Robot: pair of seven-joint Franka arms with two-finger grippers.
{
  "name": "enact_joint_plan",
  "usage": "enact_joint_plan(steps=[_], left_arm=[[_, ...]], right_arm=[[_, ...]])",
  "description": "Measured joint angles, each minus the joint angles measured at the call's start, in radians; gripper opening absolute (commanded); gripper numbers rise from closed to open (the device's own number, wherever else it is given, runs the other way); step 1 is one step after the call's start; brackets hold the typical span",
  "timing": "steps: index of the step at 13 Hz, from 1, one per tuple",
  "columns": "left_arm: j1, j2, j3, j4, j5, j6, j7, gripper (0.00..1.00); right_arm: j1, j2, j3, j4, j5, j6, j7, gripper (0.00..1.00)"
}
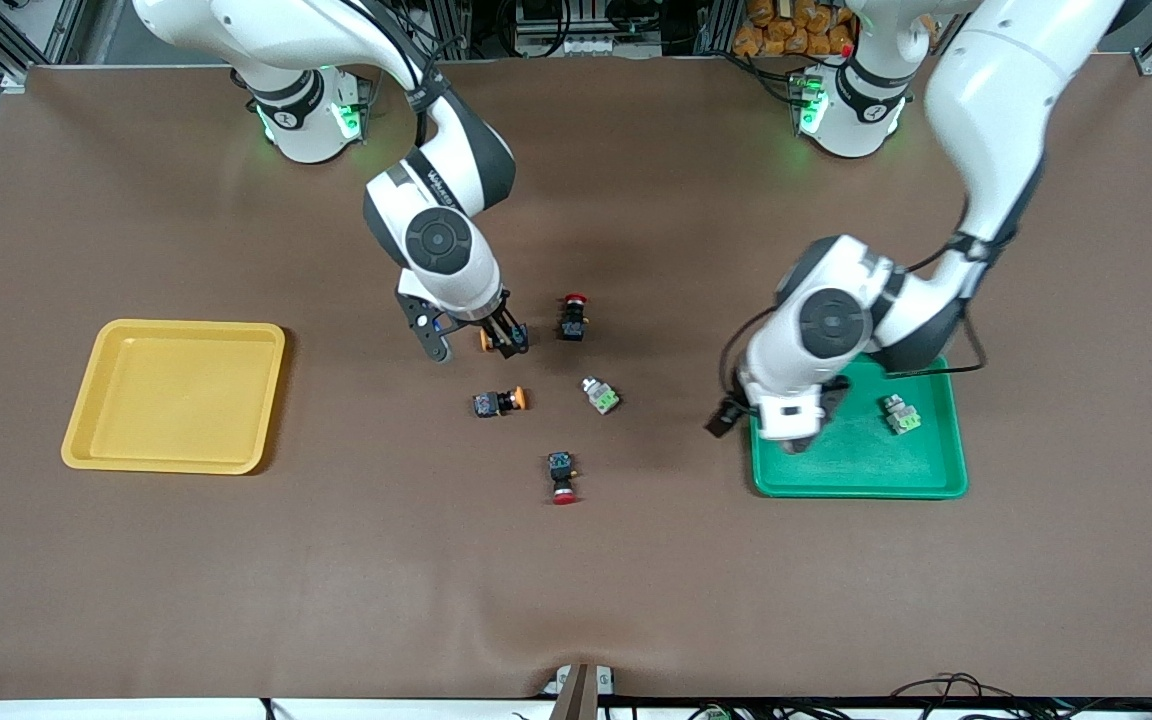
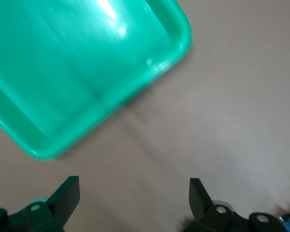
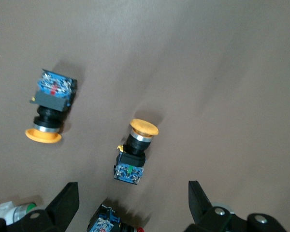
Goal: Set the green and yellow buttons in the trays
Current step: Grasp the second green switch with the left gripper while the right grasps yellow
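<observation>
The green tray [image 1: 861, 470] lies toward the left arm's end and holds one green button [image 1: 901, 413]. My left gripper [image 1: 791, 440] hangs open and empty over that tray's edge; in the left wrist view the gripper [image 2: 134, 198] has bare table between its fingers, with the green tray [image 2: 77, 72] beside it. A second green button [image 1: 600, 395] lies mid-table. My right gripper [image 1: 506, 338] is open over one yellow button [image 1: 486, 340]; another yellow button [image 1: 501, 402] lies nearer the front camera. The right wrist view shows the right gripper [image 3: 133, 203] open, and both yellow buttons [image 3: 135, 150] [image 3: 48, 108]. The yellow tray [image 1: 176, 395] holds nothing.
Two red-capped switches lie among the buttons: one [image 1: 572, 315] beside my right gripper, also low in the right wrist view as a red-capped switch [image 3: 111, 223], and one [image 1: 562, 476] nearer the front camera. The brown table mat [image 1: 336, 580] is smooth near its front edge.
</observation>
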Motion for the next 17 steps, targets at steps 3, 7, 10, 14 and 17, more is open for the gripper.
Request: enact_joint_plan(steps=[3, 7, 10, 14, 17], left_arm=[[-0.091, 0.101, 0.005, 0.09, 0.0, 0.006, -0.066, 1.0], [-0.18, 0.183, 0.017, 0.146, 0.0, 0.093, -0.122, 1.0], [-0.211, 0.211, 0.02, 0.147, 0.0, 0.139, -0.142, 1.0], [-0.228, 0.244, 0.022, 0.147, 0.0, 0.202, -0.155, 1.0], [-0.238, 0.262, 0.032, 0.148, 0.0, 0.237, -0.16, 1.0]], right_arm=[[0.038, 0.015, 0.0, -0.041, -0.019, 0.073, 0.048, 1.0], [0.04, 0.049, -0.003, -0.069, -0.033, 0.139, 0.054, 1.0], [0.04, 0.079, -0.005, -0.097, -0.045, 0.211, 0.055, 0.94], [0.04, 0.104, -0.011, -0.1, -0.066, 0.234, 0.057, 0.4], [0.04, 0.109, -0.013, -0.1, -0.068, 0.245, 0.057, 0.0]])
